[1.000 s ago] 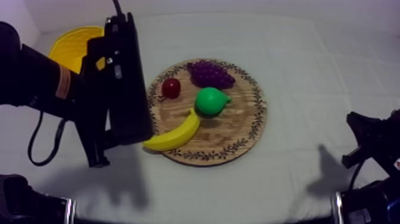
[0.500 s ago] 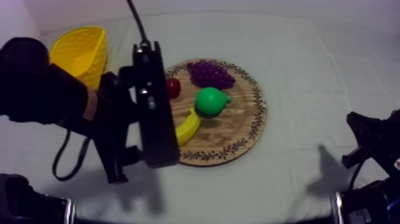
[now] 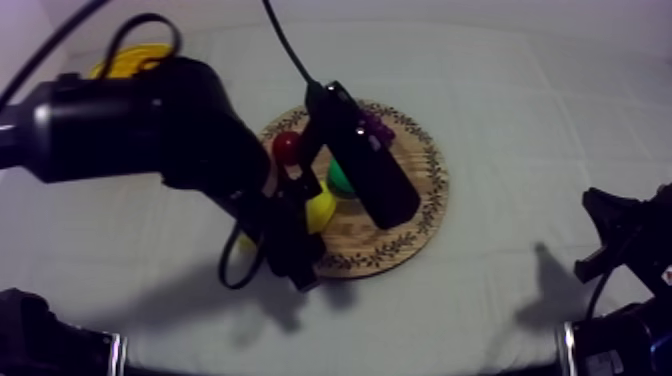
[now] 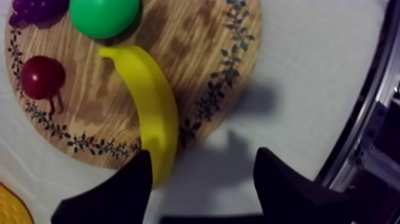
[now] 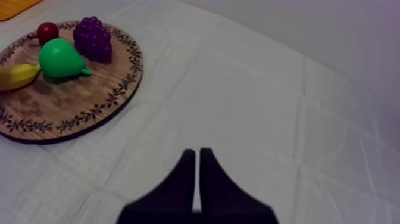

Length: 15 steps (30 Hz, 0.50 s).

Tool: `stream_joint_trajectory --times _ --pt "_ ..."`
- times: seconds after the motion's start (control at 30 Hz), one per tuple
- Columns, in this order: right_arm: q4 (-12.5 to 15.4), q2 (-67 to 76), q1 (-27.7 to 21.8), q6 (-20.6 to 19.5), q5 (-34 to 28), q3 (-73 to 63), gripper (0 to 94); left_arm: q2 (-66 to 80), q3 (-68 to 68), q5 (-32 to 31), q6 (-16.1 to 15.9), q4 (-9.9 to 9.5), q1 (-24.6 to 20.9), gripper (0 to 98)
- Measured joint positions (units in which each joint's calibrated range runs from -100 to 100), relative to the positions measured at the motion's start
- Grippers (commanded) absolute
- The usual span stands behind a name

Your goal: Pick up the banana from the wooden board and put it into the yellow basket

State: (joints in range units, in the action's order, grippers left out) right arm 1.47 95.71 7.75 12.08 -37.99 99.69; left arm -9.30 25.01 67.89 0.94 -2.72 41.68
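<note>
At the far left, the yellow basket peeks out from behind my left arm, which covers most of it; what lies inside I cannot tell. To its right, the round wooden board carries all four fruits. The small red fruit is near its left rim, the bunch of grapes at the back, and the pear in the middle. The banana lies in front of the pear, its near end overhanging the rim above the cloth. The left gripper hangs over that front rim, fingers spread wide with nothing between them. One fingertip is just beside the banana's overhanging end; whether it touches I cannot tell. From above, the arm hides most of the banana, pear and grapes, and the left wrist view cuts off the grapes and pear. At the far right, well apart from the board, the right gripper rests low over bare cloth, fingers pressed together on nothing.
</note>
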Motion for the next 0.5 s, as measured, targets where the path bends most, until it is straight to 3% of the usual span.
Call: stream_joint_trajectory --times 0.5 --pt "0.0 0.0 0.0 0.0 0.0 0.0 0.5 -9.84 -1.06 -4.92 2.4 -3.86 -4.31 57.9"
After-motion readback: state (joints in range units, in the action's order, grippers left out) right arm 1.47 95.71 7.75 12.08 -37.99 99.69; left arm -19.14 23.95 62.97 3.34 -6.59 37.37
